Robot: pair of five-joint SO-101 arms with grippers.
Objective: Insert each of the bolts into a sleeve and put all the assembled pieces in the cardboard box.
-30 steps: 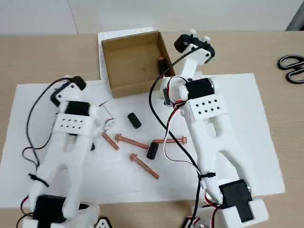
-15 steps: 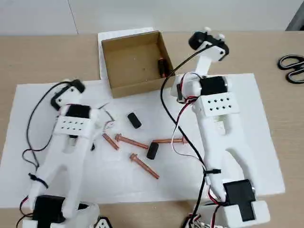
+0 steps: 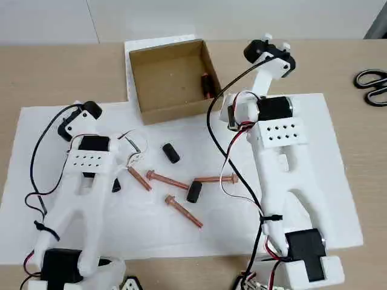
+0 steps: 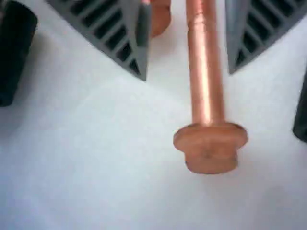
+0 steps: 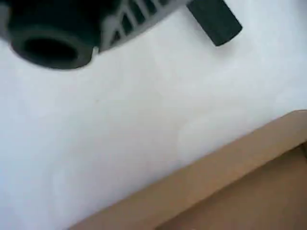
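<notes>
Several copper bolts [image 3: 168, 180] and two black sleeves [image 3: 171, 153] [image 3: 194, 191] lie on white paper between the arms. My left gripper [image 3: 132, 158] [image 4: 187, 74] is open low over them, its grey fingers [image 4: 124, 33] on either side of one bolt's shaft [image 4: 204, 72], with the bolt's head toward the camera. My right gripper [image 3: 228, 115] hangs beside the near right corner of the cardboard box [image 3: 166, 112] [image 5: 201, 177]. A dark piece with a copper bolt [image 3: 206, 84] lies inside the box by its right wall. In the right wrist view a sleeve [image 5: 213, 21] lies on the paper.
Scissors [image 3: 372, 84] lie on the bare table at the far right. The white paper [image 3: 320, 151] covers most of the work area. In the left wrist view dark sleeves [image 4: 14, 48] sit at either side. Black cables loop off both arms.
The right arm has pulled back from over the box to its right corner, leaving the piece inside. The left arm has shifted slightly left and nearer.
</notes>
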